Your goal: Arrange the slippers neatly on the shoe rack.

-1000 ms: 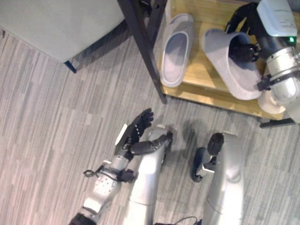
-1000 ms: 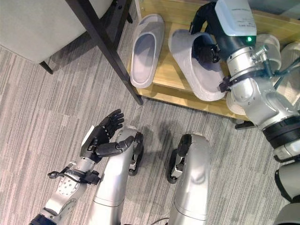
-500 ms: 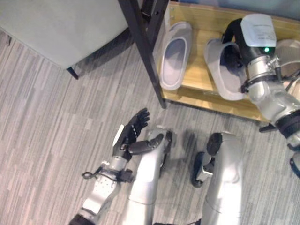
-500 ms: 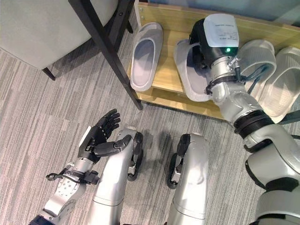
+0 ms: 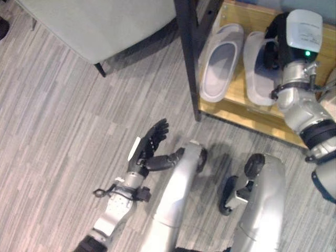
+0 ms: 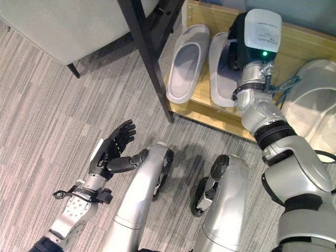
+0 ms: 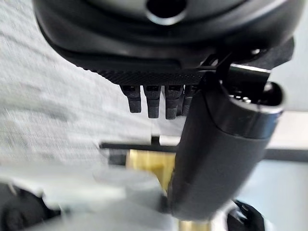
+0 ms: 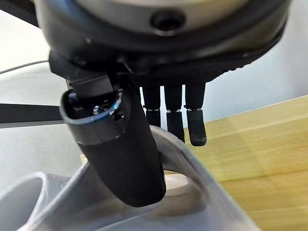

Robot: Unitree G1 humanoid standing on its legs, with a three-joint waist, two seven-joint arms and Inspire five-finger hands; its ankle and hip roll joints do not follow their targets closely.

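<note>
In the left eye view, the wooden shoe rack [image 5: 239, 113] fills the upper right, with two grey slippers side by side on its shelf: the left slipper [image 5: 220, 63] lying free, the right slipper [image 5: 258, 71] under the right hand [image 5: 274, 44]. The white label on that wrist is too small to read. At lower centre the left hand [image 5: 148, 148] hangs over the carpet [image 5: 58, 136], fingers spread, holding nothing.

The right eye view adds another pale slipper [image 6: 310, 113] at the right edge, partly cut off.

The left wrist view shows straight fingers [image 7: 154, 103], background blurred.

The right wrist view shows the thumb [image 8: 118, 149] inside the slipper's strap and fingers over it, pinching.
</note>
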